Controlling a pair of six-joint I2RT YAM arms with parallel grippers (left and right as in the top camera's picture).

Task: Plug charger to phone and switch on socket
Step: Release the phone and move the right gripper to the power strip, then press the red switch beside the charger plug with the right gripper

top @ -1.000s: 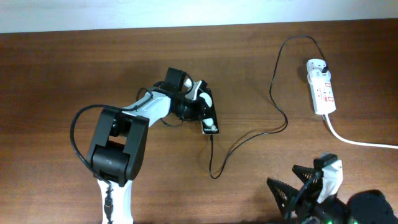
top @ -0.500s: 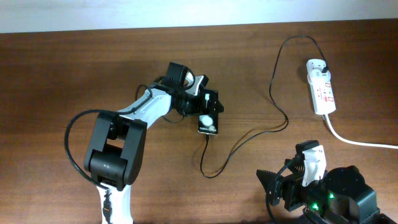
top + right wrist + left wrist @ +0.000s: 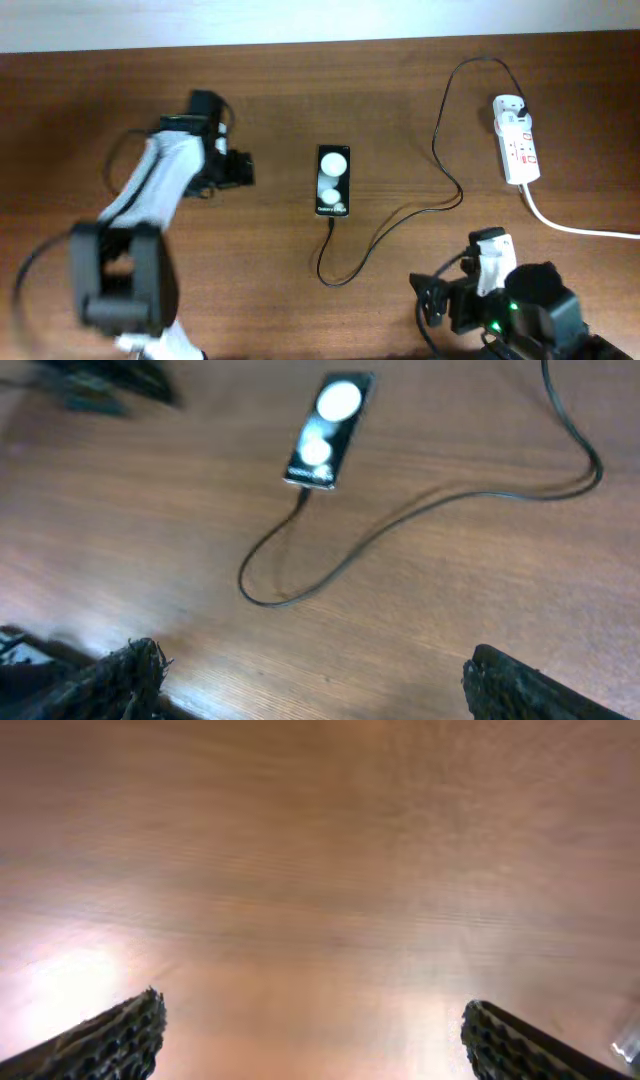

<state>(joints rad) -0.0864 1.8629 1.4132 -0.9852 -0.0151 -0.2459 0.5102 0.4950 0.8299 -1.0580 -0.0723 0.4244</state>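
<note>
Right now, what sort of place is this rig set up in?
Likely an indoor lab or office workbench: a wood-grain table, a white power strip with red switches, and a black phone with a charger cable reaching its end.

The charger (image 3: 437, 145) (thin, black) touches the phone (image 3: 333, 181) at one end.

Table (image 3: 420, 110): brown wood, visible grain, smooth, semi-gloss, soft glare patches in both wrist views; phone (image 3: 333, 180): black, smooth flat face; charger (image 3: 436, 140): thin black cable, matt, looks rubbery; socket (image 3: 517, 140): smooth white plastic; its cord (image 3: 570, 228): white, smooth sheath; left gripper (image 3: 312, 1040) fingers (image 3: 110, 1038) and right gripper (image 3: 310, 680) fingers (image 3: 535, 685): black, matt, coarsely ribbed.
</note>
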